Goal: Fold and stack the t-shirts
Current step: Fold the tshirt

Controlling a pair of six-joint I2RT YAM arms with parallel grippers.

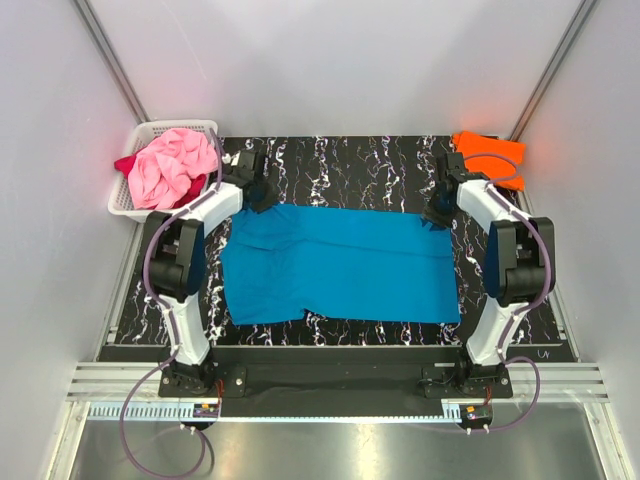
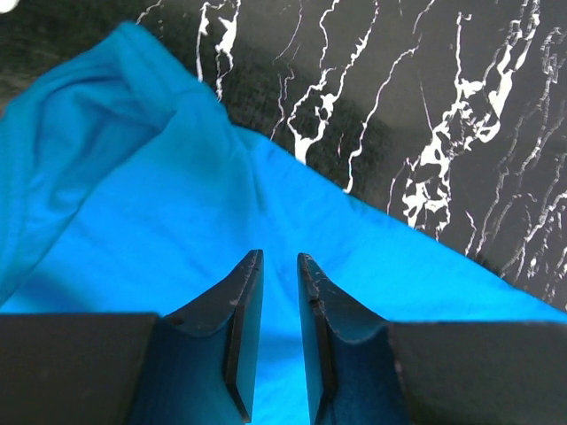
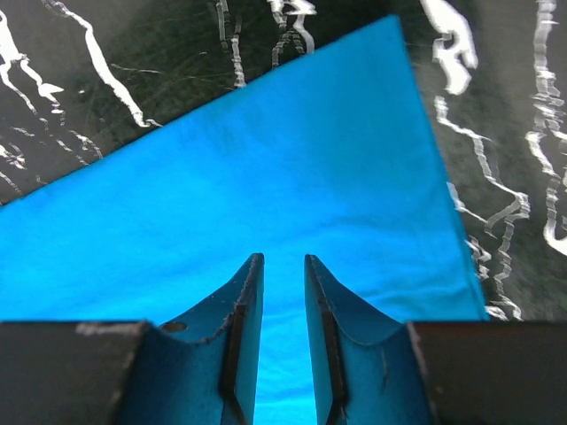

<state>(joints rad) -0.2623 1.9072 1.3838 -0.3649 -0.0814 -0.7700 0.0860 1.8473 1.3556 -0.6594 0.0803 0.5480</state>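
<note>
A turquoise t-shirt (image 1: 340, 265) lies spread flat across the black marbled table (image 1: 350, 160). My left gripper (image 1: 258, 195) hovers over the shirt's far left corner, near a rumpled sleeve (image 2: 97, 115). In the left wrist view the left gripper (image 2: 281, 257) is narrowly open, with only cloth below the gap. My right gripper (image 1: 438, 212) is over the far right corner (image 3: 390, 53). In its wrist view the right gripper (image 3: 283, 258) is likewise narrowly open and holds nothing. An orange t-shirt (image 1: 488, 152) lies at the back right. Pink (image 1: 170, 165) and dark red (image 1: 128, 163) t-shirts sit bunched in the basket.
The white lattice basket (image 1: 135, 208) stands at the back left, on the table's corner. White walls with metal rails close in on both sides. Bare table shows behind the turquoise shirt and along its front edge (image 1: 330, 330).
</note>
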